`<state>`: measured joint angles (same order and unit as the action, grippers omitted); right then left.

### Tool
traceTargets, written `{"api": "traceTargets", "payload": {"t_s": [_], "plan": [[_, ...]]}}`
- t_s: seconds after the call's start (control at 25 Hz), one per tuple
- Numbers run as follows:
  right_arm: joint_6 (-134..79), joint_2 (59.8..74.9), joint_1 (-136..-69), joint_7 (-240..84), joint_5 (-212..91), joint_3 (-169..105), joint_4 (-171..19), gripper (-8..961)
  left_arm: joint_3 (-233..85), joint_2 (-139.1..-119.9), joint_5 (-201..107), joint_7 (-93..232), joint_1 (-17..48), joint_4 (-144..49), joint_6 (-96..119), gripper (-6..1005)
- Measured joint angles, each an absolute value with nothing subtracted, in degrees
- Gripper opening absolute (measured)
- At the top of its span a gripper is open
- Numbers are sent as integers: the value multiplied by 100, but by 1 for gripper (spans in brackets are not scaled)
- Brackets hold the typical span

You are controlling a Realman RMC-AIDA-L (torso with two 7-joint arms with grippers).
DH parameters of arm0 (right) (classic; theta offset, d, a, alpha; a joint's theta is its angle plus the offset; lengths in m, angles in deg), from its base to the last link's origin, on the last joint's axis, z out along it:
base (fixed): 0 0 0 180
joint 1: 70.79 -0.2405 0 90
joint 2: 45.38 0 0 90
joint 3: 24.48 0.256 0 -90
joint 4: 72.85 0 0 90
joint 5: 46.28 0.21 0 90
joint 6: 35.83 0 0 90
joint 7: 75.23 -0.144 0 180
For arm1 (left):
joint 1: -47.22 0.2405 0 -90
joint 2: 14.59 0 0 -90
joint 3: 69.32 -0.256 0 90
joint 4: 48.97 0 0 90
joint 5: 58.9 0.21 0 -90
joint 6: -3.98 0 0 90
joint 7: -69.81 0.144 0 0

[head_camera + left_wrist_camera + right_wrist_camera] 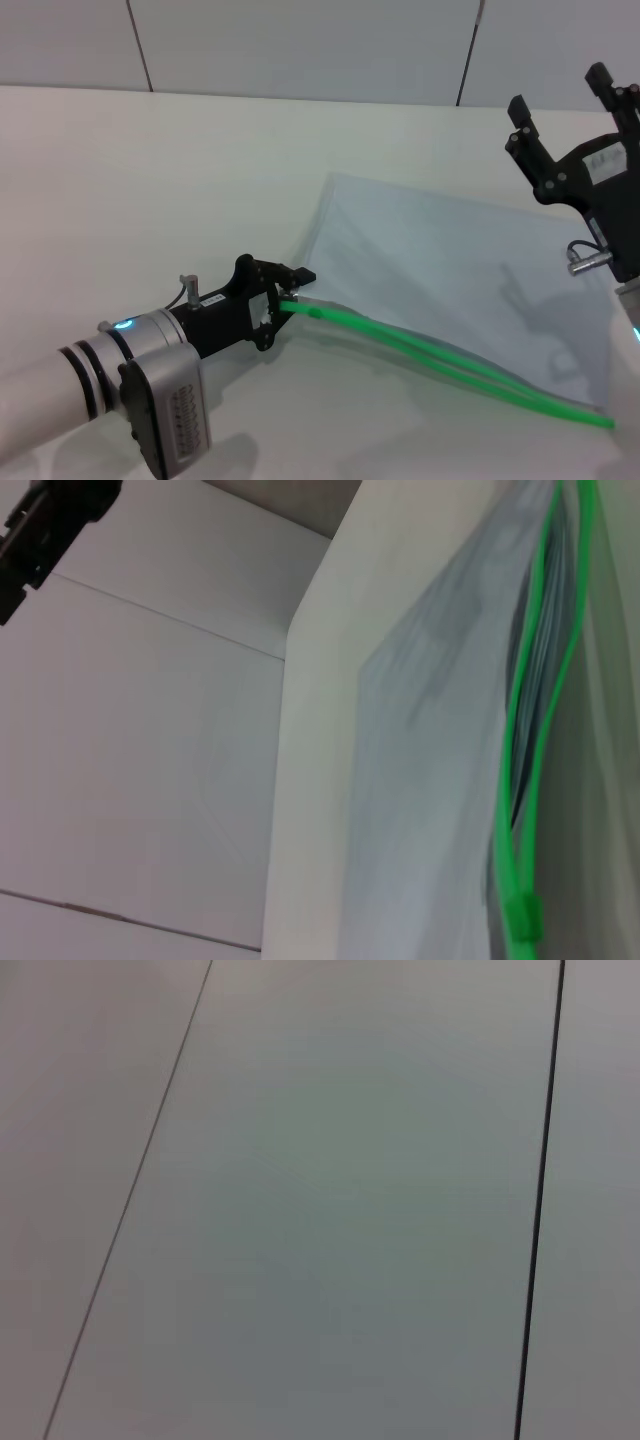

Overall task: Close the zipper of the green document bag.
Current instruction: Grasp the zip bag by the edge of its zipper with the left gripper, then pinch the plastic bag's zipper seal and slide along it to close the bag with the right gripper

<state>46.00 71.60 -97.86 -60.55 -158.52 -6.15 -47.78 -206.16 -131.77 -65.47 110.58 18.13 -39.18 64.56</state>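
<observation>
The green document bag [470,270] lies flat on the white table, pale blue-grey sheets showing through it. Its zipper [450,362] runs along the near long edge, and the two green strips stand apart along most of that length. My left gripper [288,298] is at the zipper's left end, shut on the green strip there. The left wrist view shows the bag [430,730], the parted zipper [530,730] and the small green slider tab [521,917] close to the camera. My right gripper [560,95] is raised above the bag's right side, open and holding nothing.
The white table [150,200] stretches left and behind the bag, ending at a panelled wall [300,40]. The right wrist view shows only wall panels [330,1210] with dark seams.
</observation>
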Motion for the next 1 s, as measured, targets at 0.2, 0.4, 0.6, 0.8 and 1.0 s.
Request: {"api": "traceTargets", "payload": {"t_s": [0.2,0.4,0.6,0.8,1.0], "plan": [[4391,7153,-9900,-6055,-15884,-723,-4802,786,-20579,-13191,-6580,11035,1813,-3892,6451,93],[4237,7145,-9992,-6055,-16386,-755,-4823,786,-20558,-13192,-6590,11048,1813,-3892,6445,51],[4070,7142,-10089,-6076,-17538,-745,-4845,786,-20554,-13192,-6594,11072,1817,-3892,6446,51],[3614,7142,-10205,-6094,-18788,-730,-4805,786,-20554,-13192,-6594,11153,1844,-3890,6495,51],[3058,7156,-10301,-6165,-19578,-762,-4735,785,-20554,-13186,-6594,11164,1839,-3881,6511,51]]}}
